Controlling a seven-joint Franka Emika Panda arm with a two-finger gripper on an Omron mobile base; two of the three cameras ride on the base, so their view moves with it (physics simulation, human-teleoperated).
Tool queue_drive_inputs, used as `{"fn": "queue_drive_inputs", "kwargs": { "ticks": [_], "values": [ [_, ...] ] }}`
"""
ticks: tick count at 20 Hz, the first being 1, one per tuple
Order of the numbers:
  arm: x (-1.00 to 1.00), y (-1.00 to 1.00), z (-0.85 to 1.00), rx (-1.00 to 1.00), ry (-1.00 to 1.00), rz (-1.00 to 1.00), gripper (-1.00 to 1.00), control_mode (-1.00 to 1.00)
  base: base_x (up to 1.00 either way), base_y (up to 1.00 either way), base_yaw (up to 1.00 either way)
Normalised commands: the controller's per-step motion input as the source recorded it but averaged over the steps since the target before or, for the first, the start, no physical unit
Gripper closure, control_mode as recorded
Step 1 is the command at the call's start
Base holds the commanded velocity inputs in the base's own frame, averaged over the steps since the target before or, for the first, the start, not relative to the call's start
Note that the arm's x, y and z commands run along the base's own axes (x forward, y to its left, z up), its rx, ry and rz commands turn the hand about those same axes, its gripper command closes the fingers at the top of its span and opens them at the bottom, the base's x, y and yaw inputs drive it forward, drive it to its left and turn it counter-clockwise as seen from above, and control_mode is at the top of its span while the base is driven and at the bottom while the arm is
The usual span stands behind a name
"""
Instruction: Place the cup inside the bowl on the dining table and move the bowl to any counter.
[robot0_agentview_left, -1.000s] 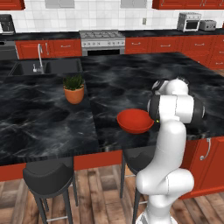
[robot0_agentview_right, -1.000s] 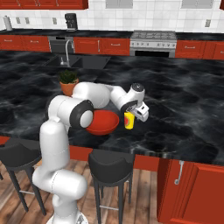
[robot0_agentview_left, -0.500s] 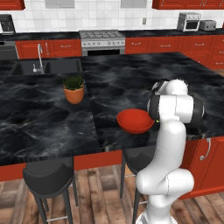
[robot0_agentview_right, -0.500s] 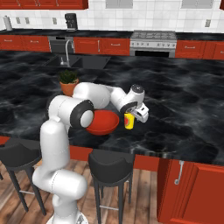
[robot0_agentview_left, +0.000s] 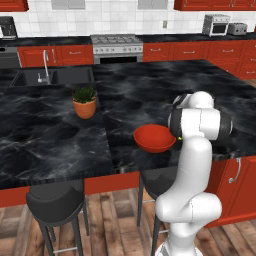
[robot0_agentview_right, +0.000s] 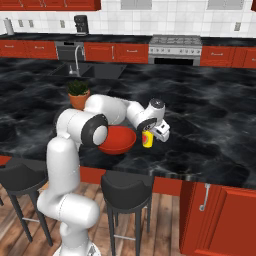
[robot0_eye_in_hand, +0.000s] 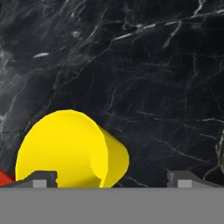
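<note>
Gripper wide apart beside cup, not squeezing. Cup bottom cut off in hand view. Arm hides part of bowl.

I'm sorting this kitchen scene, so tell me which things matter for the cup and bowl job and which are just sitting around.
Part of the job:
cup
bowl
dining table
counter
gripper, open beside the cup

Just sitting around:
potted plant
stools
stove
sink
</note>
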Motion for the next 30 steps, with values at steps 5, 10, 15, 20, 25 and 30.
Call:
{"fn": "queue_drive_inputs", "kwargs": {
  "ticks": [5, 10, 15, 20, 25, 30],
  "values": [
    [0.0, 0.0, -0.09, 0.0, 0.0, 0.0, -1.0, -1.0, 0.0, 0.0, 0.0],
    [0.0, 0.0, -0.05, 0.0, 0.0, 0.0, -1.0, -1.0, 0.0, 0.0, 0.0],
    [0.05, 0.0, -0.06, 0.0, 0.0, 0.0, -1.0, -1.0, 0.0, 0.0, 0.0],
    [0.06, 0.0, -0.11, 0.0, 0.0, 0.0, -1.0, -1.0, 0.0, 0.0, 0.0],
    [0.0, 0.0, -0.06, 0.0, 0.01, 0.0, -1.0, -1.0, 0.0, 0.0, 0.0],
    [0.0, 0.0, 0.0, 0.0, 0.0, 0.0, -1.0, -1.0, 0.0, 0.0, 0.0]
  ]
}}
